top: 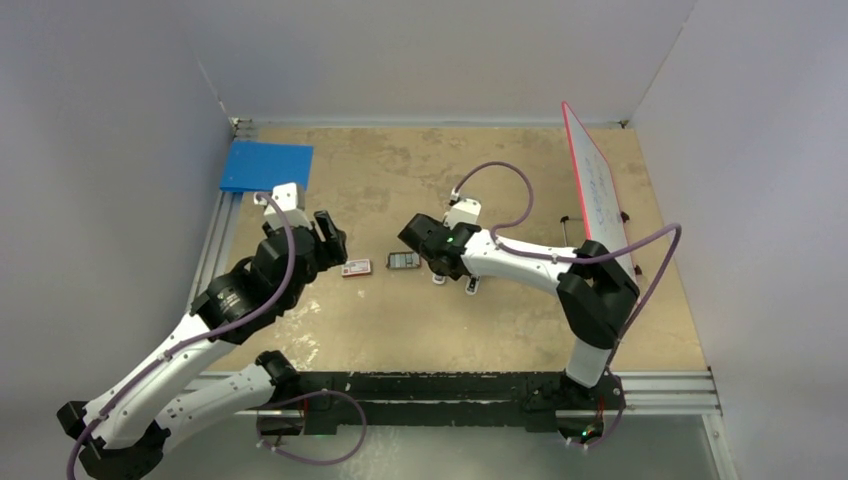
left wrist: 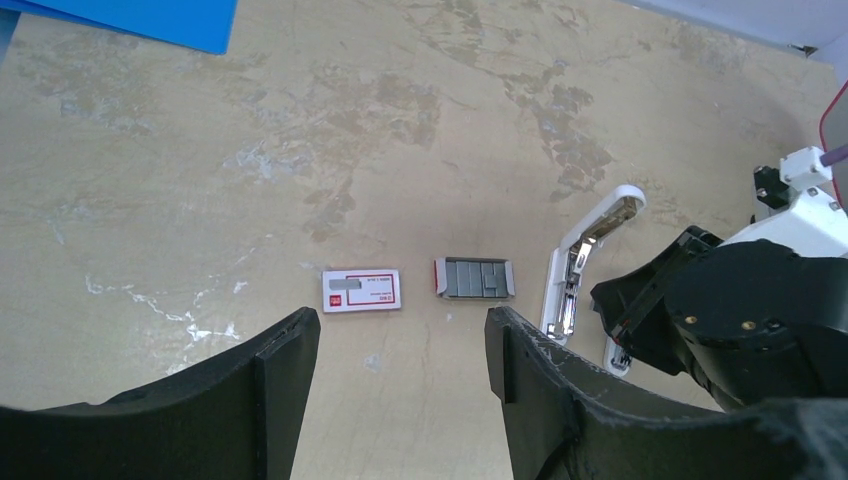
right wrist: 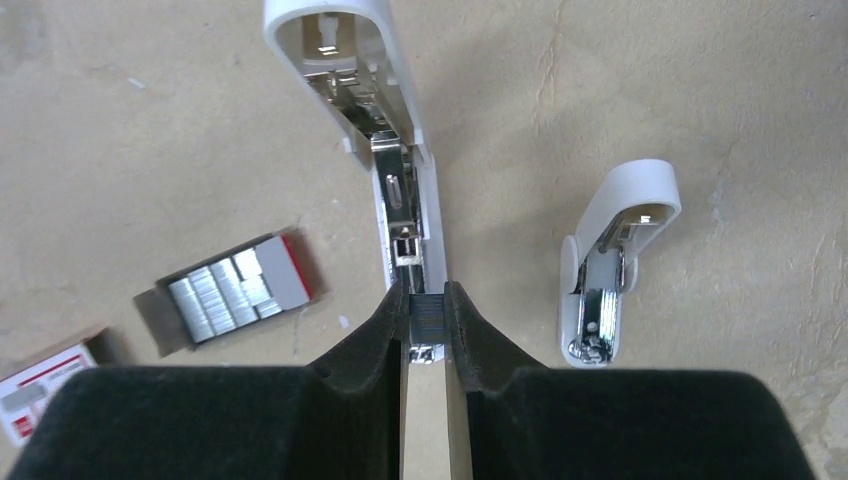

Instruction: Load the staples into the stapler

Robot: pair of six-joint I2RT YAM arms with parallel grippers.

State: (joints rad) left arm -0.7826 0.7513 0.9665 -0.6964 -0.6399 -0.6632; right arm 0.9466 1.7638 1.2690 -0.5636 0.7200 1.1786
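right wrist view: my right gripper (right wrist: 428, 296) is pinched tight on the staples (right wrist: 428, 314), poised over the near end of the open stapler (right wrist: 398, 150). recommendation: align the strip with its length, lower squarely, release only once seated.

I count one left gripper (left wrist: 400, 330), one right gripper (right wrist: 426, 290), one stapler (right wrist: 405, 200) and one shorter white piece (right wrist: 610, 260). I also see one strip of staples (right wrist: 428, 311), one filled tray (right wrist: 225, 292), one red-and-white box (left wrist: 362, 290), one blue sheet (top: 266, 166).
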